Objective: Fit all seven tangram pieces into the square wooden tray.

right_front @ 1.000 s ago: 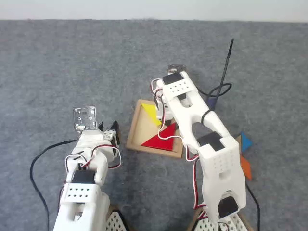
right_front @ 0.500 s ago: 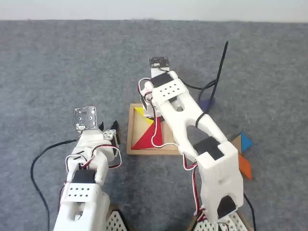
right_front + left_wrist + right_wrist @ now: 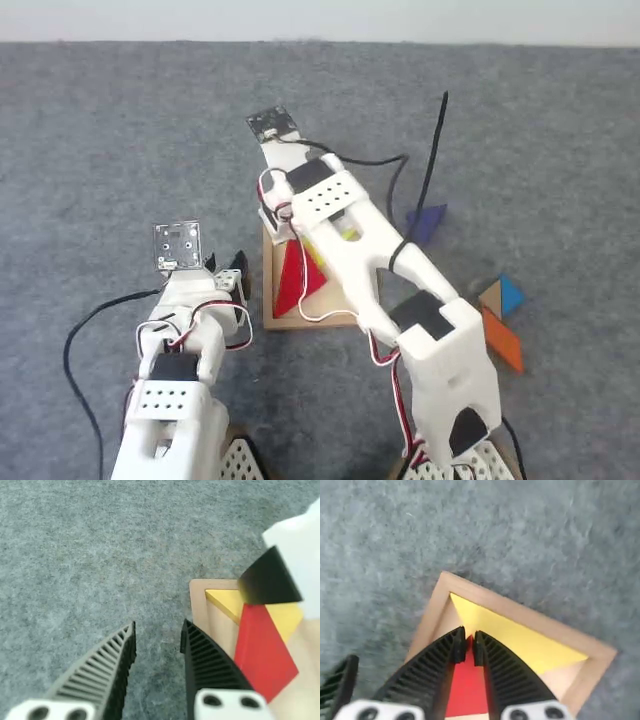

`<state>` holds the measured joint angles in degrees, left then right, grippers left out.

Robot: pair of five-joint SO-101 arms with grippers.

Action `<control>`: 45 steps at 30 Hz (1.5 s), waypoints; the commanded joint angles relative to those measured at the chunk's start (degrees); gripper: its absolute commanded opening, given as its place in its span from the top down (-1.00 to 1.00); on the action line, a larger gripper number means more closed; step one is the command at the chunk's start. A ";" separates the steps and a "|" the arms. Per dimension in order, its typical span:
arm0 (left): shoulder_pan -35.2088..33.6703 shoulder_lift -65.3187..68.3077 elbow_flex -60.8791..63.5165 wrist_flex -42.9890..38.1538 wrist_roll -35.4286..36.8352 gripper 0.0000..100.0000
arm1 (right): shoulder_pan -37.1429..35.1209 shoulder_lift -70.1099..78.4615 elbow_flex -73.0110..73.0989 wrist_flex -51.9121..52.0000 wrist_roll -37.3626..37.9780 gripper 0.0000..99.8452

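- The orange piece (image 3: 503,341) lies nearest, on the right of the grey carpet (image 3: 120,130); just beyond it the blue piece (image 3: 511,294) and the brown piece (image 3: 489,297) touch each other; all three are well apart from the tray.
- The left gripper (image 3: 157,630) hangs over the carpet just left of the tray; its jaws are wide apart and hold nothing.
- The wooden tray (image 3: 305,321) sits in the middle; the red triangle (image 3: 293,278) and the yellow triangle (image 3: 520,640) are inside it, the red tip over the yellow triangle.
- The right gripper (image 3: 469,639) is at the far left corner of the tray, over the red tip; its jaws are almost closed; it is hard to tell if they pinch the tip.
- The purple piece (image 3: 428,221) lies farthest, to the right of the tray.
- The pieces look flat, thin, light and stiff; they would likely slide on the wood; a grip across two straight edges seems best.
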<state>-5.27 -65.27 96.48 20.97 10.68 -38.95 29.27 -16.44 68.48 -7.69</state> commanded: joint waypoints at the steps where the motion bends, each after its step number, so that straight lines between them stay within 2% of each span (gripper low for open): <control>1: -0.35 -0.79 -0.75 0.44 0.44 0.71 | -0.04 -4.18 -3.60 -2.15 8.18 0.99; 6: -0.35 -0.79 -0.75 0.44 0.44 0.71 | -1.19 -4.26 -3.60 -5.93 17.05 0.95; 12: -0.35 -0.79 -0.75 0.44 0.44 0.71 | -2.15 -5.93 -3.87 -4.88 19.16 0.61; 15: -0.35 -0.79 -0.75 0.44 0.44 0.71 | 0.57 -13.76 -7.03 3.47 19.25 0.73; 18: -0.35 -0.79 -0.75 0.44 0.44 0.71 | 4.79 -26.33 -8.62 10.42 23.12 0.91; 22: -0.35 -0.79 -0.75 0.44 0.44 0.71 | 7.96 -41.36 1.05 16.84 24.26 0.86; 24: -0.35 -0.79 -0.75 0.44 0.44 0.71 | 8.22 -45.67 13.80 12.53 24.62 0.81; 28: -0.35 -0.79 -0.75 0.44 0.44 0.71 | 8.13 -47.52 40.62 -7.25 24.70 0.79; 31: -0.35 -0.79 -0.75 0.44 0.44 0.71 | 8.04 -46.37 51.60 -18.51 24.70 0.79; 36: -0.35 -0.79 -0.75 0.44 0.44 0.71 | 7.69 -40.66 53.63 -16.57 24.62 0.79; 45: -0.35 -0.79 -0.75 0.44 0.44 0.71 | 0.13 -28.79 51.08 -19.82 24.26 0.79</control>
<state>-5.27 -65.27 96.48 20.97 10.68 -36.31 -3.25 37.63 50.46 16.22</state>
